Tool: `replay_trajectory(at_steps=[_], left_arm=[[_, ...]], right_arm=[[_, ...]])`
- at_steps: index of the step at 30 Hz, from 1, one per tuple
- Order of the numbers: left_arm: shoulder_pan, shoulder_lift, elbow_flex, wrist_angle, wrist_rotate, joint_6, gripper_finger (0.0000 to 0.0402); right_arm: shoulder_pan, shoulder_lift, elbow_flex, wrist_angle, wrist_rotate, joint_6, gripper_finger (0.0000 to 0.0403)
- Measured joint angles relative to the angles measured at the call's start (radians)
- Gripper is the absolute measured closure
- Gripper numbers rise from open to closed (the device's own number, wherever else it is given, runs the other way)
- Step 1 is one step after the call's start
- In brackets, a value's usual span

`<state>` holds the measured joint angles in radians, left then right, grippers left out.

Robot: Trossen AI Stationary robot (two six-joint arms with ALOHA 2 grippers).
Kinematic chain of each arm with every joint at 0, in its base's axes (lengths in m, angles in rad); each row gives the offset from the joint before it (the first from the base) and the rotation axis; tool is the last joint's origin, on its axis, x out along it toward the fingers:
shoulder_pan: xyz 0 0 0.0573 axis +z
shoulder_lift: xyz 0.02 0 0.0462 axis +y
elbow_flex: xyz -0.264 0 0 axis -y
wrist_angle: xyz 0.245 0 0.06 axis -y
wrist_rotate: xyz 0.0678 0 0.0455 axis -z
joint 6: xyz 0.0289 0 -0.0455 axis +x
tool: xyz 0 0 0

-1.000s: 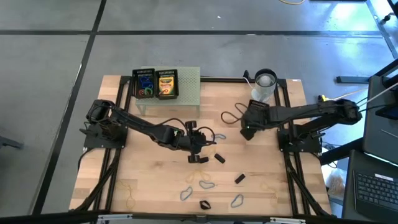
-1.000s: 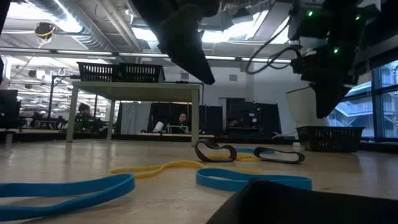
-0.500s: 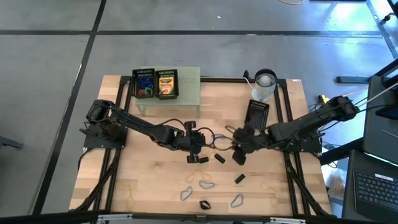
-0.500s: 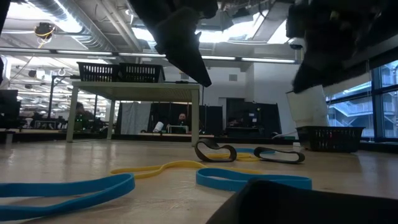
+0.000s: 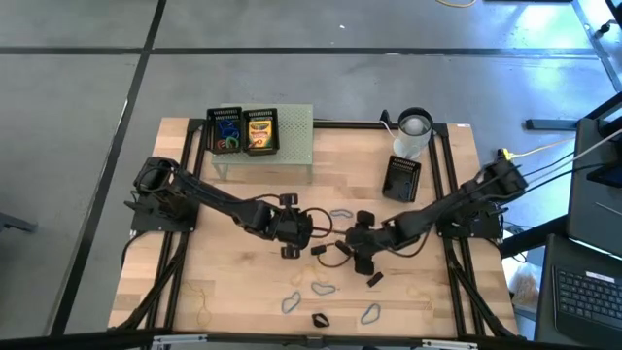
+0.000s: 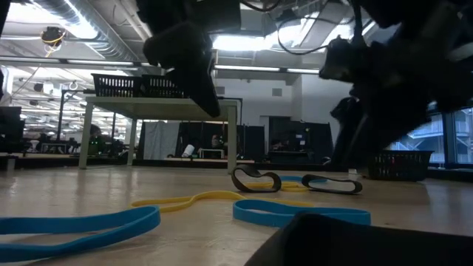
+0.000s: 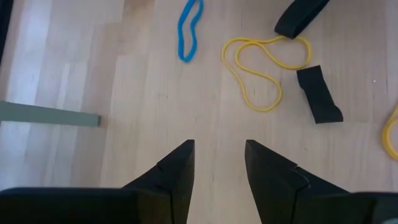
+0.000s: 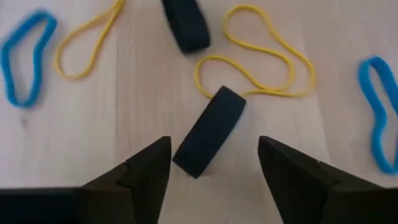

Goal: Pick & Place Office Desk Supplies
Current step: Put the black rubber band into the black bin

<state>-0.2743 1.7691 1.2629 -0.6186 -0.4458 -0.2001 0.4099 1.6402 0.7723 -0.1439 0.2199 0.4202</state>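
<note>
I am reaching both arms in over the middle of the table, and most of the sorting is still ahead of me. On the pale green stand two baskets are sitting side by side: one is holding coloured loops, the other a crayon box. A third black basket is standing on the table near the white cup; I cannot see into it.

My right gripper is hanging with its fingers spread wide and empty, straddling a wide black rubber band that is lying on the wood just beside a yellow rubber band. I judge this black band to be my next pick. A second black band and two blue loops are lying around it.

My left gripper is partly open and holding nothing, pointing at bare wood, with a blue loop, a yellow band and a black band lying ahead of it.

Still loose near the front edge are blue rubber bands, another black band and thin tan bands.

In the low view both grippers are showing only as dark shapes overhead, and a dark blurred object is blocking the near corner.
</note>
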Motion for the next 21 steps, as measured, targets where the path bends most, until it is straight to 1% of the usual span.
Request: replay_trajectory(at_steps=[3, 5, 11, 14, 17, 21], left_arm=[[-0.006, 0.0, 0.0, -0.002, 0.0, 0.0, 0.0267], [-0.007, 0.0, 0.0, -0.007, 0.0, 0.0, 0.0269], [-0.007, 0.0, 0.0, -0.01, -0.001, 0.0, 0.027], [-0.007, 0.0, 0.0, -0.01, -0.001, 0.001, 0.0271], [-0.007, 0.0, 0.0, -0.01, -0.001, -0.008, 0.0272], [-0.007, 0.0, 0.0, -0.01, -0.001, -0.026, 0.0272]], right_arm=[[0.0, 0.047, 0.0, 0.055, 0.0, -0.092, 0.0157], [-0.002, 0.071, 0.0, 0.089, 0.0, -0.118, 0.0159], [-0.026, 0.104, 0.0, 0.105, -0.012, -0.1, 0.0172], [-0.037, 0.111, 0.001, 0.107, -0.042, -0.087, 0.0182], [-0.04, 0.112, 0.002, 0.108, -0.052, -0.088, 0.0204], [-0.04, 0.113, 0.002, 0.108, -0.06, -0.088, 0.0257]])
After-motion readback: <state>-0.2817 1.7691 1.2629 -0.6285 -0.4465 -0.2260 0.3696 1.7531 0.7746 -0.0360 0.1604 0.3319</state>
